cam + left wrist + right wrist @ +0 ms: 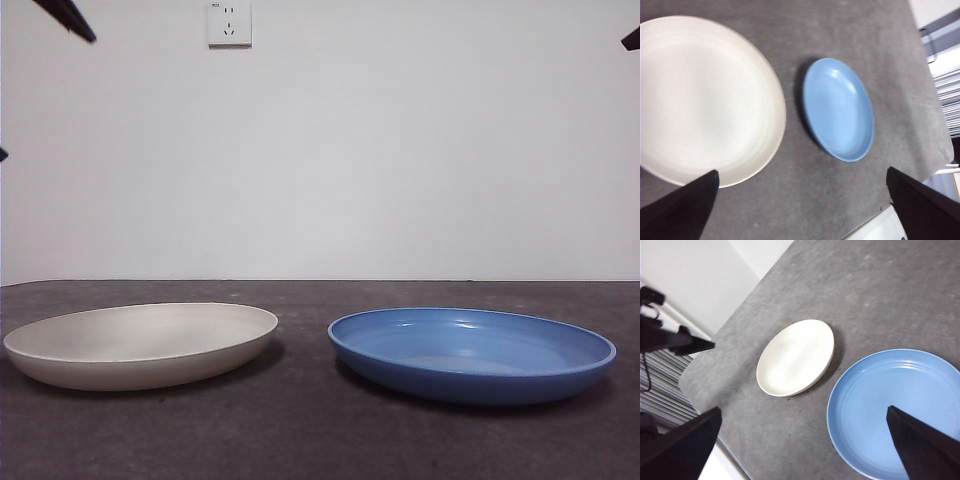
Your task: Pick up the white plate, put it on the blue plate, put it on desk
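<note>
The white plate (pixel 140 343) lies flat on the desk (pixel 300 440) at the left. The blue plate (pixel 472 353) lies flat beside it at the right, a small gap between them. Both plates are empty. The left wrist view shows the white plate (pixel 705 97) close below and the blue plate (pixel 838 108) farther off. The right wrist view shows the blue plate (pixel 895 407) close below and the white plate (pixel 796 356) beyond. My left gripper (pixel 802 200) and right gripper (pixel 802 440) are open, empty and high above the desk.
A white wall with a socket (pixel 229 22) stands behind the desk. The other arm (pixel 670 337) shows at the far side in the right wrist view. The desk's edge (pixel 935 125) runs past the blue plate.
</note>
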